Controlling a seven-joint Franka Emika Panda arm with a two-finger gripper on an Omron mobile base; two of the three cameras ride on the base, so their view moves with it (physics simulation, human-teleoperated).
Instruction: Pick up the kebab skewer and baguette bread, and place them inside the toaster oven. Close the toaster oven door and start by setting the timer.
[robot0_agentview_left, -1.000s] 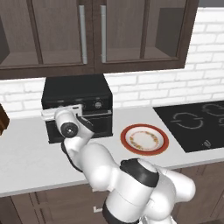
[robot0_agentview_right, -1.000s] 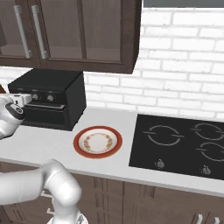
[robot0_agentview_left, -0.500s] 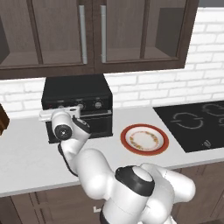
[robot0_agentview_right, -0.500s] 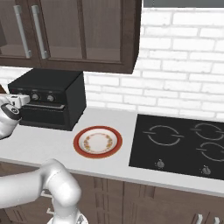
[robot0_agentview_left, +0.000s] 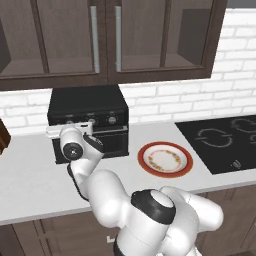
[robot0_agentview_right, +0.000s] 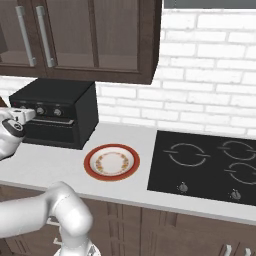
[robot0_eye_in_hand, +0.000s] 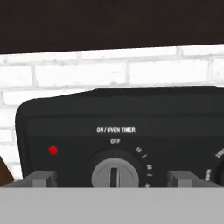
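1. The boxy black toaster oven (robot0_agentview_left: 88, 111) has its left front corner and part of its knob row covered by the white arm in the left base view.
2. In the hand view, the silver-faced timer knob (robot0_eye_in_hand: 114, 174) is cut off below by the grey band, and its minute numerals are too blurred to read fully.
3. A second dial (robot0_eye_in_hand: 220, 168) runs off the hand view's right edge.
4. The black glass cooktop (robot0_agentview_left: 225, 141) is cut by the right edge.

toaster oven (robot0_eye_in_hand: 118, 113): matt black casing | timer knob (robot0_eye_in_hand: 113, 175), between the fingers (robot0_eye_in_hand: 40, 178): brushed silver metal face | wall (robot0_eye_in_hand: 109, 72) above fingers: white brick, rough | counter (robot0_agentview_left: 30, 175): smooth pale grey | plate (robot0_agentview_left: 165, 159): glossy ceramic, red rim
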